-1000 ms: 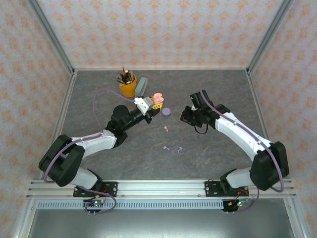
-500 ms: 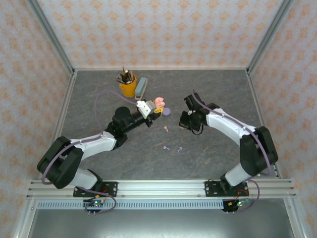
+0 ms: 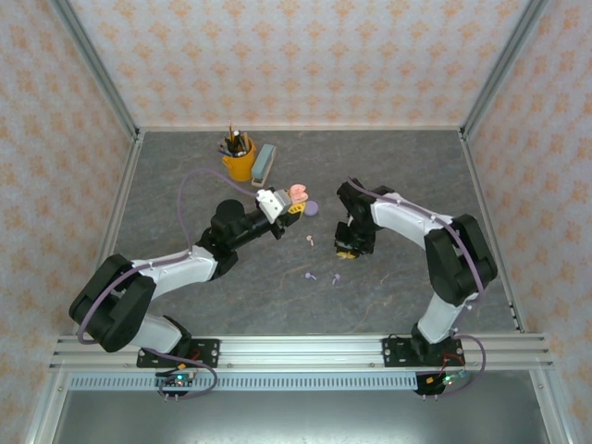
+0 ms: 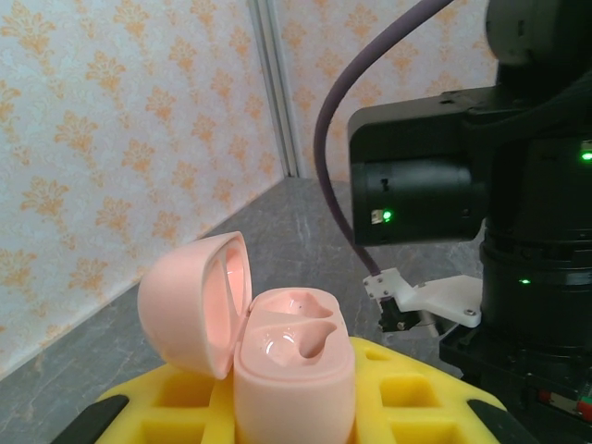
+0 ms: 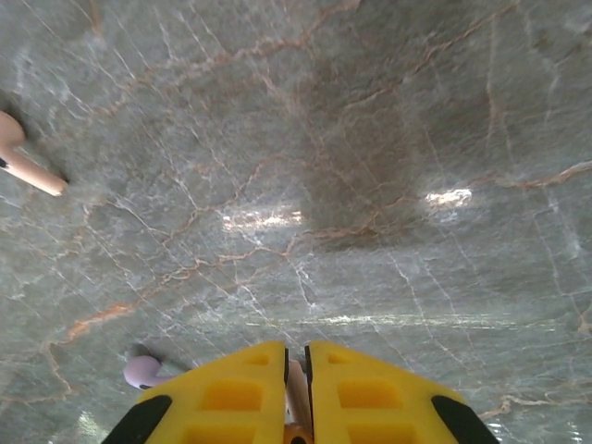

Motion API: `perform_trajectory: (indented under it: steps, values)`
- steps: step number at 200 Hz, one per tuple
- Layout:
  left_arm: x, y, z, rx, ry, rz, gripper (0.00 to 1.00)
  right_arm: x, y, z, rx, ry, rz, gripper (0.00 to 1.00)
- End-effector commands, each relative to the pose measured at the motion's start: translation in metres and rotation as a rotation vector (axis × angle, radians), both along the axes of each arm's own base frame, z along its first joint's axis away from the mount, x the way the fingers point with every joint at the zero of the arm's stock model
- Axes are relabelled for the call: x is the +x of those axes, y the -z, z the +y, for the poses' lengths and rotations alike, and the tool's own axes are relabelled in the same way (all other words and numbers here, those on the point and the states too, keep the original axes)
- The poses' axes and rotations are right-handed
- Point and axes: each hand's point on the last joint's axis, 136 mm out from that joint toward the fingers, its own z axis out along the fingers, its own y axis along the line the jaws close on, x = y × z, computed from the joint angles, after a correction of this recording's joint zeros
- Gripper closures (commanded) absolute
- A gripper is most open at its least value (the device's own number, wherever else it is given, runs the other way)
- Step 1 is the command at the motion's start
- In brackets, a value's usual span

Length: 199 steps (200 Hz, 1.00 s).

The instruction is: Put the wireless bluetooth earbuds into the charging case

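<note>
My left arm stretches diagonally toward the table's middle. The left gripper [image 3: 285, 202] is clamped on the pink charging case [image 4: 289, 365], which stands upright between the yellow pads with its lid [image 4: 196, 301] hinged open.

My right arm folds back on itself, with the right gripper [image 3: 348, 246] pointing down at the table [image 3: 407, 166]. Its pads are nearly together, and I cannot tell what the pale sliver in the slit is.

Bare stone lies around both grippers. The yellow cup [image 3: 239, 165] and blue-grey stapler [image 3: 265, 161] stand well behind the case, and a lilac disc [image 3: 311, 209] sits just beside it.

A pink earbud [image 3: 312, 240] lies near the right gripper, on its left. A lilac earbud [image 3: 336, 277] and a second lilac earbud [image 3: 312, 275] lie nearer the bases.
</note>
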Motion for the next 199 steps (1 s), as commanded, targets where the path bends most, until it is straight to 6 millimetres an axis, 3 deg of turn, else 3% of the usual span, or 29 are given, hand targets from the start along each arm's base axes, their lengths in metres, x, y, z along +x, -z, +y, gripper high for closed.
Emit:
perform_trajectory:
  steps: [1, 109, 160, 199]
  values:
    - [-0.008, -0.009, -0.003, -0.028, 0.017, -0.032, 1.00, -0.015, 0.004, -0.012, -0.068, -0.046, 0.097, 0.88]
    - [-0.013, -0.009, -0.008, -0.064, 0.039, -0.027, 1.00, 0.023, 0.039, -0.006, -0.173, -0.053, 0.144, 0.76]
    - [-0.013, -0.015, -0.010, -0.085, 0.047, -0.035, 1.00, 0.038, 0.025, -0.006, -0.170, -0.022, 0.057, 0.70]
    - [-0.014, -0.015, -0.012, -0.082, 0.050, -0.035, 1.00, 0.036, 0.014, -0.011, -0.156, 0.037, -0.017, 0.64]
